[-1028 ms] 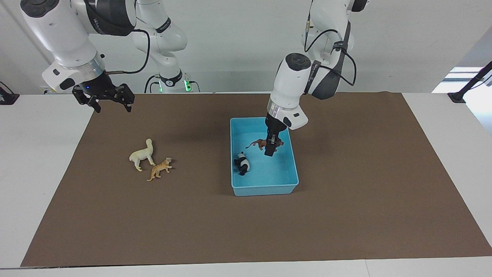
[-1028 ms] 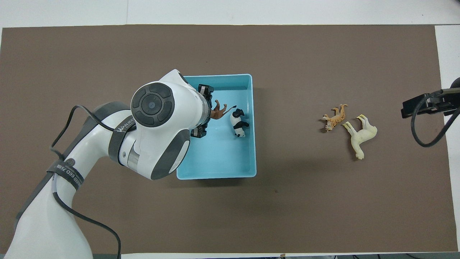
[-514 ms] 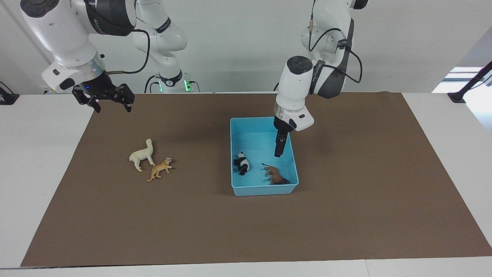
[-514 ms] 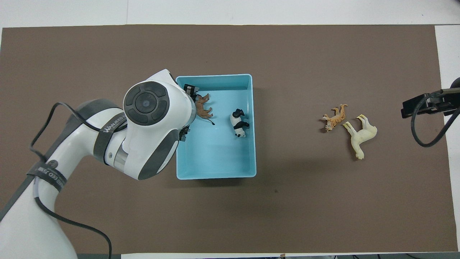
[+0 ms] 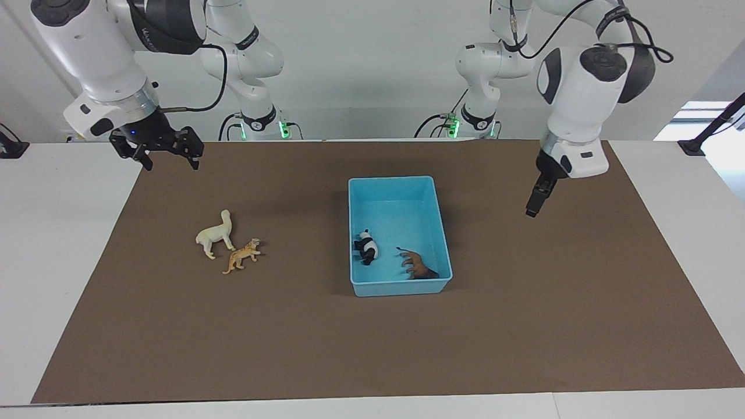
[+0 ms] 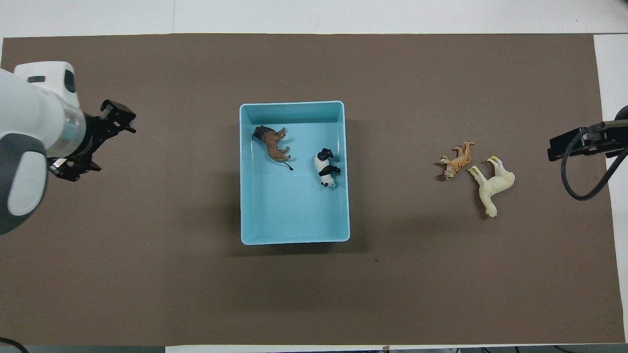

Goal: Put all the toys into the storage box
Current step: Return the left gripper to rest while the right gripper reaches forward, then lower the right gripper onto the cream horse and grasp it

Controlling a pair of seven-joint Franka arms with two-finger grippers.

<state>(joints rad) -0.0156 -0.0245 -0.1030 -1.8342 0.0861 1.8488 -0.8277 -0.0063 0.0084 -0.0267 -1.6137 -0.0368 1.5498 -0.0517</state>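
The light blue storage box (image 5: 401, 286) (image 6: 294, 104) sits mid-table. In it lie the brown lion (image 5: 418, 266) (image 6: 272, 142), in the corner farther from the robots toward the left arm's end, and the black-and-white panda (image 5: 366, 247) (image 6: 326, 169) beside it. The cream llama (image 5: 215, 234) (image 6: 493, 184) and the orange striped tiger (image 5: 241, 256) (image 6: 457, 161) lie side by side on the mat toward the right arm's end. My left gripper (image 5: 532, 205) (image 6: 98, 141) is open and empty, raised over the mat toward the left arm's end. My right gripper (image 5: 170, 160) (image 6: 574, 144) waits open, raised over the mat's side edge.
A brown mat (image 5: 372, 349) covers most of the white table (image 5: 58, 233). A black clamp mount (image 5: 695, 144) stands at the table's edge at the left arm's end.
My left gripper let go of the lion, which dropped into the box. The gripper then rose and swung away from the box toward the left arm's end. The right arm has not moved.
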